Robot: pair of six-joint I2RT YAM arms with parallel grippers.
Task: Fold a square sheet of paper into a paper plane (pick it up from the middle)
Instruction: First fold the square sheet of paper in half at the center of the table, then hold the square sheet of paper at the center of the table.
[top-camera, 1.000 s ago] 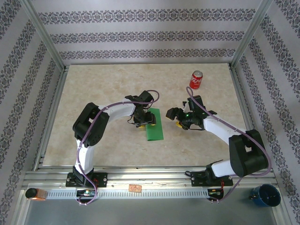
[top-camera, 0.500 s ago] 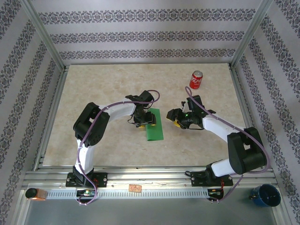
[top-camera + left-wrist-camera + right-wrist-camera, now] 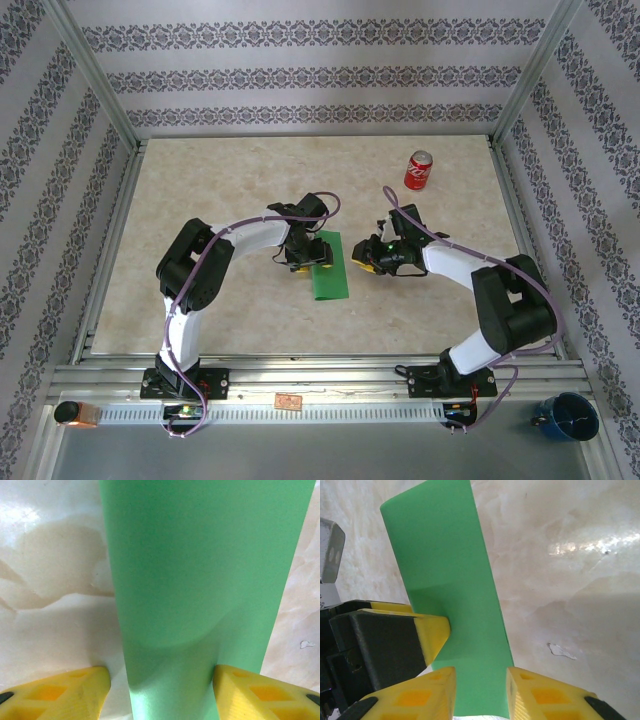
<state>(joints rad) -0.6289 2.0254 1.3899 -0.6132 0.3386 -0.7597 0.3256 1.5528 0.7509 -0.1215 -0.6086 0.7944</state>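
The square sheet of paper (image 3: pixel 331 275) lies on the table as a narrow bright green strip, folded lengthwise. My left gripper (image 3: pixel 311 257) stands over its far half, open, with one yellow fingertip (image 3: pixel 65 692) on the bare table and the other on top of the strip, short of its far edge; the paper (image 3: pixel 200 580) runs between them. My right gripper (image 3: pixel 361 261) has come in from the right at the strip's edge. Its jaws are narrowly open over the paper (image 3: pixel 447 565), right gripper (image 3: pixel 480 692) close beside a yellow finger of the left gripper (image 3: pixel 432 630).
A red soda can (image 3: pixel 418 171) stands at the back right of the marble table (image 3: pixel 200 190). A blue cup (image 3: pixel 566 417) sits off the table at the near right. Metal frame posts and patterned walls ring the table.
My right gripper has slid left from beside the paper to its edge, and its jaws have narrowed a good deal. The left gripper and the paper have stayed put.
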